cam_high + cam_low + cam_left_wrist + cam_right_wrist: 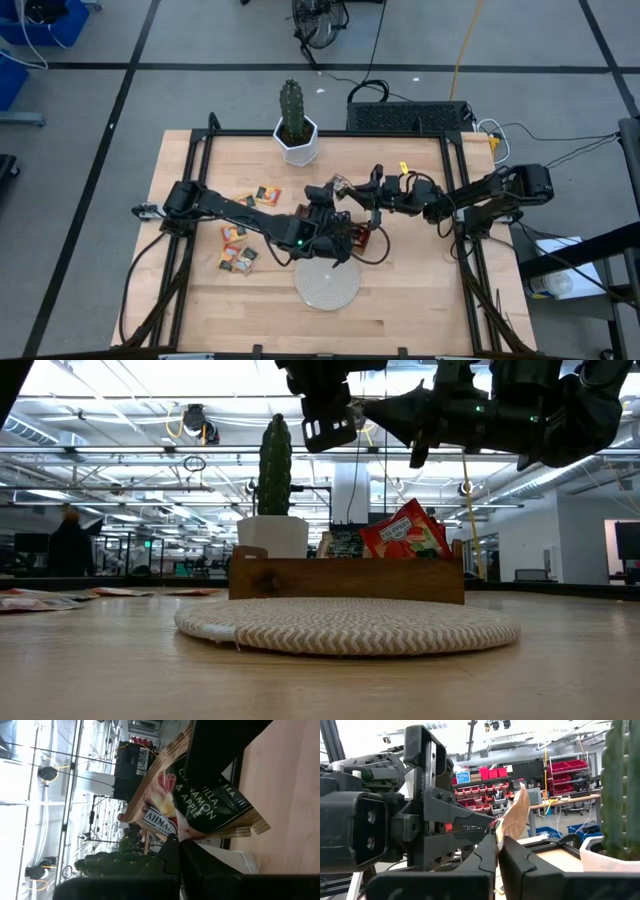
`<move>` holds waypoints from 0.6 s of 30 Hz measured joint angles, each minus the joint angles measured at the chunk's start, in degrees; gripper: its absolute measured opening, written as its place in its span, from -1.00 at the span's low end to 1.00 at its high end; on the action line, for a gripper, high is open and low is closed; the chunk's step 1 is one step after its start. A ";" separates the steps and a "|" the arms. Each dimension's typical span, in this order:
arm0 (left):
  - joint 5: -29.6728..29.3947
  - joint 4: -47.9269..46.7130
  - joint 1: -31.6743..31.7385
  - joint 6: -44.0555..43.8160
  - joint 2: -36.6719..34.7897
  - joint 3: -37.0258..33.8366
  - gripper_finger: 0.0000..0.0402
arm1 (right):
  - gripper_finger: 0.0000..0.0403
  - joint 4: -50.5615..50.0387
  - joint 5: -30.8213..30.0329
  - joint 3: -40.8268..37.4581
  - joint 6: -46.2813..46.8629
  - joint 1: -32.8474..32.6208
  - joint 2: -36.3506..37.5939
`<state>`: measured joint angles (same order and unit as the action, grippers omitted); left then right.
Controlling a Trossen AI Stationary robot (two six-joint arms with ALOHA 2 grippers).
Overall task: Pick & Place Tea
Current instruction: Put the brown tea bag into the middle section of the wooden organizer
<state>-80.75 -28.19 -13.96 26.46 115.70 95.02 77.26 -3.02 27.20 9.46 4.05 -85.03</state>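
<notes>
While both grippers pinch one tea sachet (200, 800) mid-air, the wooden tray (350, 578) lies directly beneath them.

Round woven mat (326, 283) lies on surface (420, 290); wooden tray (345, 577) just behind it; potted cactus (295, 122) farther behind.

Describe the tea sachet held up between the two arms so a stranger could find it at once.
Start at the cactus pot on the table's far edge, then come toward the wooden tray. Above the tray, the left pincer and right pincer meet on one sachet. It alone is in the air; the others lie flat or stand in the tray.
</notes>
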 joint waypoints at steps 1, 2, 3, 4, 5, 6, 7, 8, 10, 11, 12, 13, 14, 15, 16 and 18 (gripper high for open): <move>0.06 0.05 0.00 0.00 0.00 0.00 -1.00 | -0.98 0.00 0.01 0.00 -0.27 0.00 0.00; 0.19 0.07 0.00 0.00 0.00 0.00 -1.00 | -0.99 -0.06 0.01 0.00 -0.93 0.00 0.00; 0.72 0.03 0.02 -0.13 0.00 0.00 -1.00 | -0.99 -0.51 0.02 0.00 -1.27 -0.01 0.02; 1.79 0.02 0.04 -0.70 0.00 0.00 -0.98 | -1.00 -1.10 0.10 0.00 -1.43 -0.02 0.02; 2.91 0.08 -0.03 -1.75 0.00 0.00 -0.96 | -1.00 -1.83 0.12 -0.07 -1.91 -0.02 0.19; 3.54 0.06 -0.34 -3.08 0.00 0.00 -0.94 | -1.00 -2.17 -0.04 -0.47 -2.37 -0.04 0.41; 3.72 -0.16 -0.95 -4.61 -0.06 0.00 -0.90 | -1.00 -2.19 -0.20 -0.96 -2.58 -0.04 0.56; 3.89 -0.91 -1.97 -6.16 -0.53 -0.07 -0.87 | -1.00 -2.04 -1.01 -1.47 -2.66 -0.06 0.56; 5.51 -1.39 -4.36 -8.87 -1.99 -0.09 -0.81 | -1.00 -2.21 -2.77 -2.81 -2.69 -0.09 0.52; 6.30 -2.47 -5.54 -10.81 -3.11 -0.07 -0.78 | -1.00 -2.42 -3.17 -3.35 -2.70 -0.03 0.47; 7.51 -4.41 -6.59 -13.02 -4.53 -0.04 -0.76 | -1.00 -2.56 -3.27 -3.68 -2.69 -0.01 0.45; 8.58 -6.00 -7.41 -15.81 -5.66 -0.04 -0.75 | -1.00 -2.59 -3.24 -3.79 -2.67 -0.07 0.45; 9.47 -7.34 -8.03 -18.95 -6.66 0.01 -0.75 | -1.00 -2.67 -3.19 -3.82 -2.69 -0.49 0.56; 10.39 -9.50 -8.62 -22.51 -7.83 0.02 -0.75 | -1.00 -3.71 -3.08 -3.85 -2.71 -0.98 1.14; 11.36 -12.38 -9.22 -26.49 -8.82 0.00 -0.76 | -1.00 -5.52 -2.99 -3.72 -3.09 -1.53 1.93; 12.39 -16.73 -10.40 -34.51 -10.40 0.02 -0.79 | -1.00 -13.78 -2.97 -1.59 -4.87 -2.85 4.43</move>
<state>-68.36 -44.92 -24.36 -8.05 105.30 95.04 63.49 -5.99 25.61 4.59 1.20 -80.60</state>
